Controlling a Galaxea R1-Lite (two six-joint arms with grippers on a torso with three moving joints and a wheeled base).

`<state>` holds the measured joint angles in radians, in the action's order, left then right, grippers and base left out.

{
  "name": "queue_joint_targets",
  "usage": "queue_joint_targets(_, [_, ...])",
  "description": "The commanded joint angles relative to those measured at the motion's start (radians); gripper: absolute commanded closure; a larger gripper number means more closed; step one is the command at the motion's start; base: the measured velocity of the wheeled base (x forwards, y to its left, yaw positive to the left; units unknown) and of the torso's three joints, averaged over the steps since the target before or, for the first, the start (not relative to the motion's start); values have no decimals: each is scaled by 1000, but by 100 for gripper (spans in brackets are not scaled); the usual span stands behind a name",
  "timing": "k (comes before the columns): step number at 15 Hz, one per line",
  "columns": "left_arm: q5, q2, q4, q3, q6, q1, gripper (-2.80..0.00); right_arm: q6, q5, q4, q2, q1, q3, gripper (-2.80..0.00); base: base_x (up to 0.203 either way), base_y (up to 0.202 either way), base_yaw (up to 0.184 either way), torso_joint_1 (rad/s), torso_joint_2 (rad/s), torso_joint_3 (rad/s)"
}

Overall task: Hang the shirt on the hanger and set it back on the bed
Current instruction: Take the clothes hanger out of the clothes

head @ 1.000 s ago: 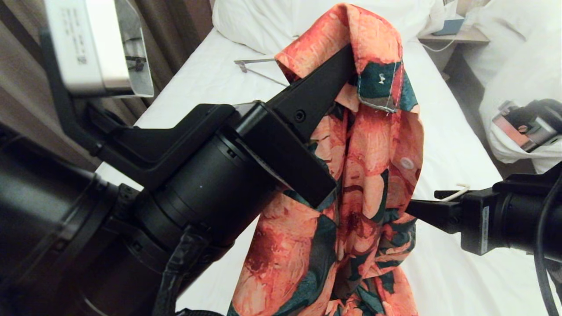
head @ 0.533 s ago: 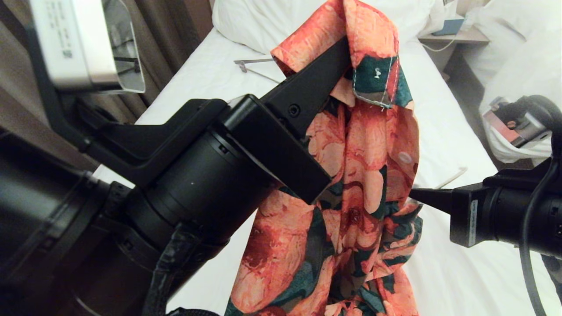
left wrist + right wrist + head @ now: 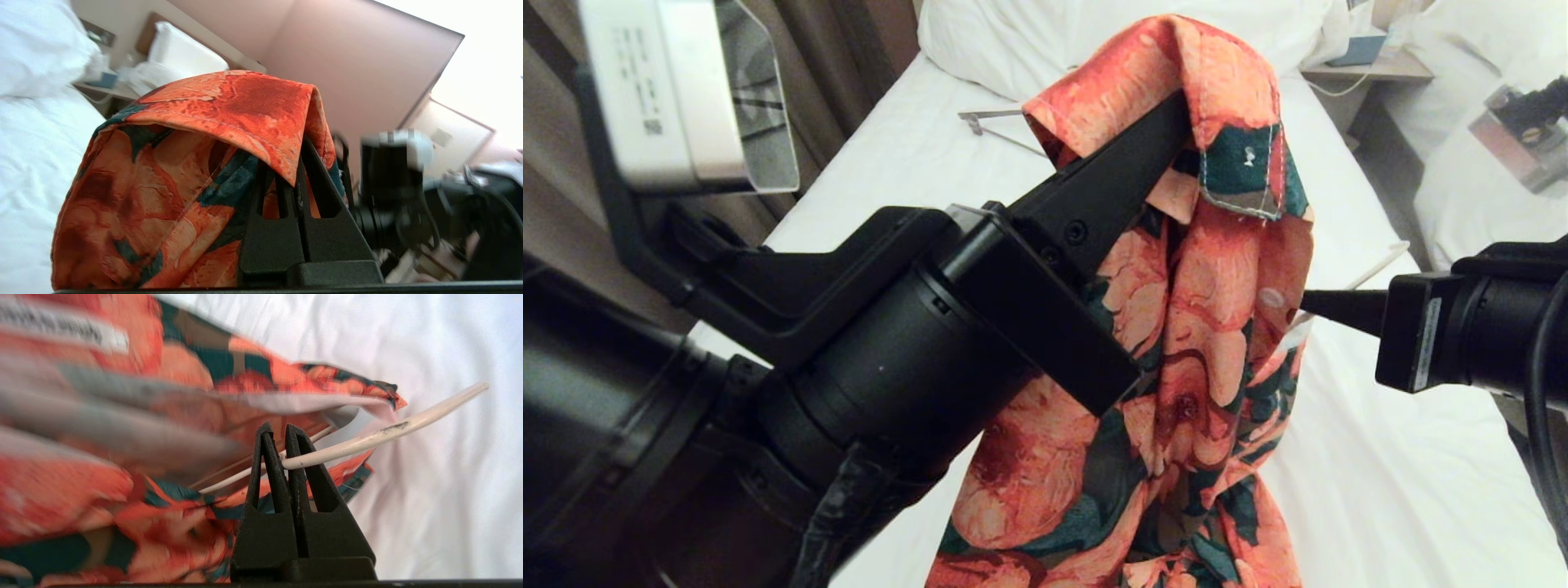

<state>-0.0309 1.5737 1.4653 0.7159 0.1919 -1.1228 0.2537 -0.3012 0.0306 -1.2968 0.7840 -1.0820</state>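
The left gripper [image 3: 296,163] is clamped tight on a fold of the shirt [image 3: 1201,327] near its collar, holding it up above the bed [image 3: 1380,457] so the cloth hangs down in folds. The right gripper [image 3: 282,447], reaching in from the side, has its fingers pressed together on the thin white hanger [image 3: 392,430], whose wire runs in under the shirt's edge.

The shirt [image 3: 1217,269] carries large orange-pink flowers on dark green, with a small white button and a white label. The hanger [image 3: 384,437] is cream-white with dark scuffs, the bed [image 3: 1380,490] white, and both grippers black.
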Motion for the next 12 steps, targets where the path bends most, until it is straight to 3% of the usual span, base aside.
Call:
queue_joint_targets(1, [55,-19,9,-33,3,-4,0,-19,-14,-1,-1,0,-25,0,0,0,0,0,0,0])
queue_joint_targets(9, [78,-26,-53,-64,1,-37,0,-39,-19,16,-6,0,-120,0,0,0,0,0,0,0])
queue_joint_targets(12, [128,-57,-108,-85,-13,-37,0,-47,-21,64,-3,0,-171,0,0,0,0,0,0,0])
